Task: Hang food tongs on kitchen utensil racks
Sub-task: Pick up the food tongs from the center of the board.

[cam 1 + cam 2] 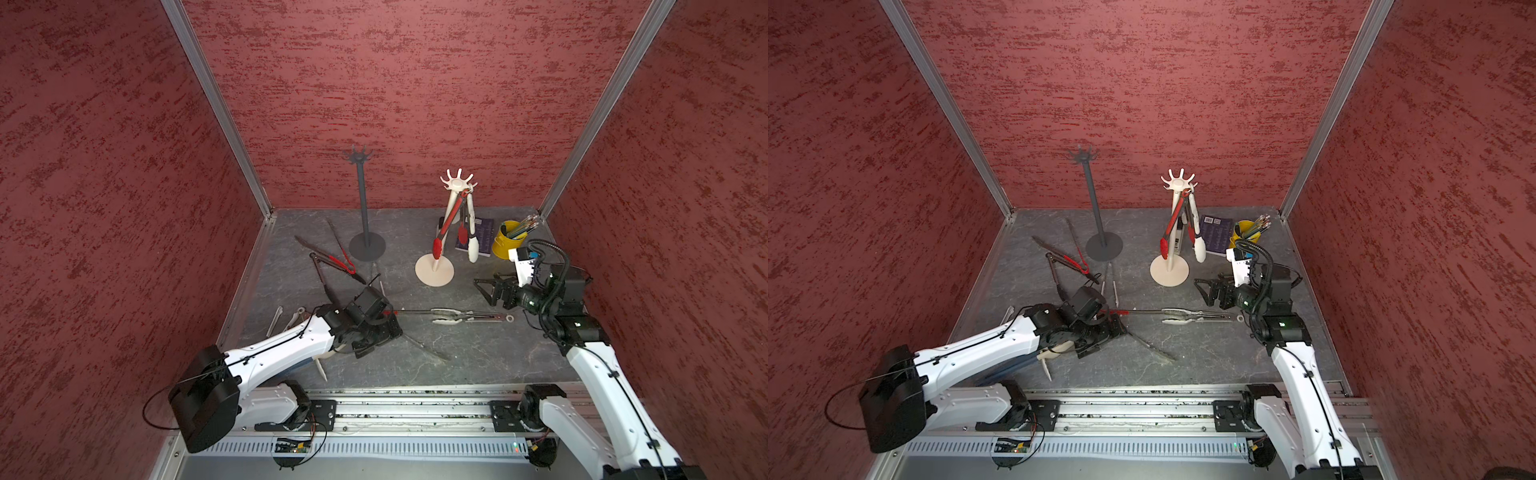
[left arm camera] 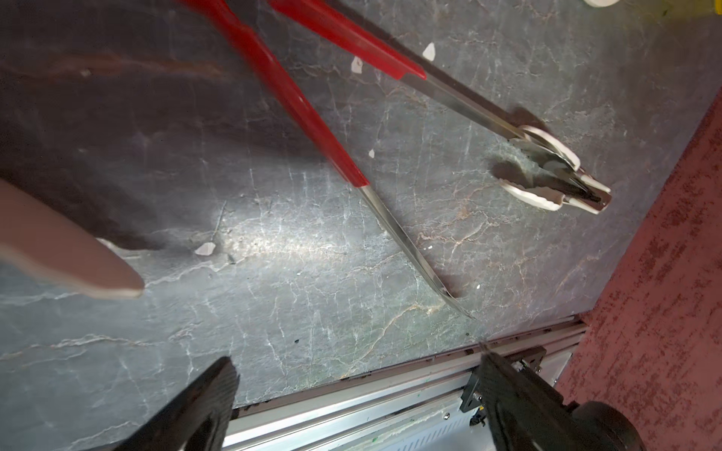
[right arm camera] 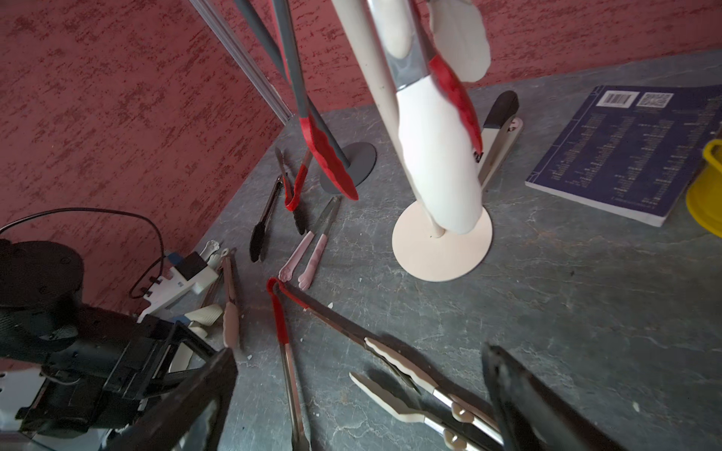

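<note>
Two food tongs (image 1: 446, 224) hang from the cream-white rack (image 1: 457, 183); we see others scattered on the grey table (image 1: 498, 357) near the dark grey rack (image 1: 364, 199). Both grippers stand spread and empty: the left gripper (image 2: 357, 365) low beside red-handled tongs (image 2: 312, 129); the right gripper (image 3: 361, 355) near cream-tipped tongs (image 3: 394, 394).

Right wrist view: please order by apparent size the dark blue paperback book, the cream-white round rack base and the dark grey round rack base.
1. Dark blue paperback book.
2. Cream-white round rack base.
3. Dark grey round rack base. It stands farther away and is partly hidden by red-tipped tongs, so its true size is unsure.
</note>
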{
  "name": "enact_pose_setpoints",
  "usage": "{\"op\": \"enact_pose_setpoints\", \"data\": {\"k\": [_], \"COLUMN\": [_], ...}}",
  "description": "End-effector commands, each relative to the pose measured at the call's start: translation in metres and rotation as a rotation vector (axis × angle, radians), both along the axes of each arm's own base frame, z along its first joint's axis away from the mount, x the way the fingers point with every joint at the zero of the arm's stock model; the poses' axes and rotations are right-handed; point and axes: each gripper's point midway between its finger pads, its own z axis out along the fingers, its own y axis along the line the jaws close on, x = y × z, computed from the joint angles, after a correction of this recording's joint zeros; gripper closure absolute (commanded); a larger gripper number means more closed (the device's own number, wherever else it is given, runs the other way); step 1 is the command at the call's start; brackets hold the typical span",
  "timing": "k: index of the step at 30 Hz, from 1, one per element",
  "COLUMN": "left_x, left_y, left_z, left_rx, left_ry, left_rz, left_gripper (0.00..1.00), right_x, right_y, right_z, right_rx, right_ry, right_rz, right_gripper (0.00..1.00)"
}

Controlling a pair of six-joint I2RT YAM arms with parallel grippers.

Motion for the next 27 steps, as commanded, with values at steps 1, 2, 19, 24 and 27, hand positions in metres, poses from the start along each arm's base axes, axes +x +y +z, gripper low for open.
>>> {"op": "enact_pose_setpoints", "data": {"k": [1,2,19,24,27], "left_x": [0.006,0.006,0.029,0.038,0.042], "left_y": [-0.008,-0.007,-0.019,-0.016,-0.012], "left_z": [0.001,-0.001,-0.026,-0.032,-0.038], "left_rx": [-0.014,-0.007,0.092,0.131,0.145], "left_ry": [0.016,0.024,0.049,0.051,0.054], "left_rz": [0.100,0.117,0.257,0.276,0.293], "left_gripper": [0.06,0.07,0.25,0.32,0.37], "right_x": [-0.011,-0.011,-0.021,-0.022,-0.022], "right_y": [0.012,0.014,0.044,0.048,0.050], "right_z": [0.014,0.015,0.021,0.020,0.020], "right_rx": [-0.008,-0.009,-0.001,0.007,0.020], "right_ry": [-0.049,-0.055,-0.075,-0.068,-0.066], "right_rz": [0.080,0.090,0.206,0.222,0.222], "right_gripper": [0.00,0.01,0.00,0.01,0.01]}}
